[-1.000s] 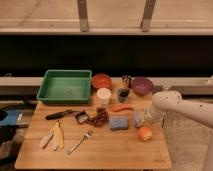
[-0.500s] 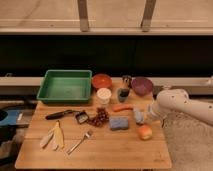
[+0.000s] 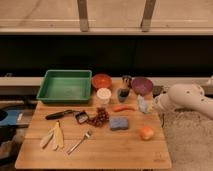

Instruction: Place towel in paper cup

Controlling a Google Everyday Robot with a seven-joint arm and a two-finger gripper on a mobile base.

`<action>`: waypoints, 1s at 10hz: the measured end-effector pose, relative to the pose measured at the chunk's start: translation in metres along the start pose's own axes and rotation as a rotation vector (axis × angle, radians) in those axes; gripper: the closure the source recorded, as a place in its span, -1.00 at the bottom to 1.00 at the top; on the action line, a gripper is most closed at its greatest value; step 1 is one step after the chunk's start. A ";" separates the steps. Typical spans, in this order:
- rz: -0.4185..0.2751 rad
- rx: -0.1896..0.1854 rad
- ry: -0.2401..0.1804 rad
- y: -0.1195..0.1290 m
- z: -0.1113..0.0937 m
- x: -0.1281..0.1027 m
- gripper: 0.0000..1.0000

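Observation:
A white paper cup [image 3: 103, 95] stands upright near the middle back of the wooden table [image 3: 120, 152], just right of the green tray. A small pale crumpled towel [image 3: 142, 104] is near the table's right edge, in front of the purple bowl. My gripper [image 3: 152, 105] is at the end of the white arm [image 3: 187, 97], which reaches in from the right. The gripper is holding the towel. The cup is about a hand's width left of the towel.
A green tray [image 3: 66, 86], an orange bowl [image 3: 102, 80], a purple bowl [image 3: 142, 85] and a dark cup [image 3: 123, 93] line the back. A carrot [image 3: 123, 107], blue sponge [image 3: 119, 123], orange fruit [image 3: 146, 132], grapes [image 3: 98, 117], black utensil [image 3: 60, 114], fork [image 3: 80, 142] and banana peel [image 3: 54, 136] lie in front.
The white arm has drawn back to the right, and the gripper end has shifted slightly up toward the purple bowl. The towel has moved up with it; the other objects have not moved.

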 end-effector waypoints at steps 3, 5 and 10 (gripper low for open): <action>-0.081 -0.072 -0.054 0.052 -0.021 -0.019 1.00; -0.141 -0.124 -0.052 0.096 -0.021 -0.022 1.00; -0.169 -0.157 -0.033 0.120 -0.018 -0.021 1.00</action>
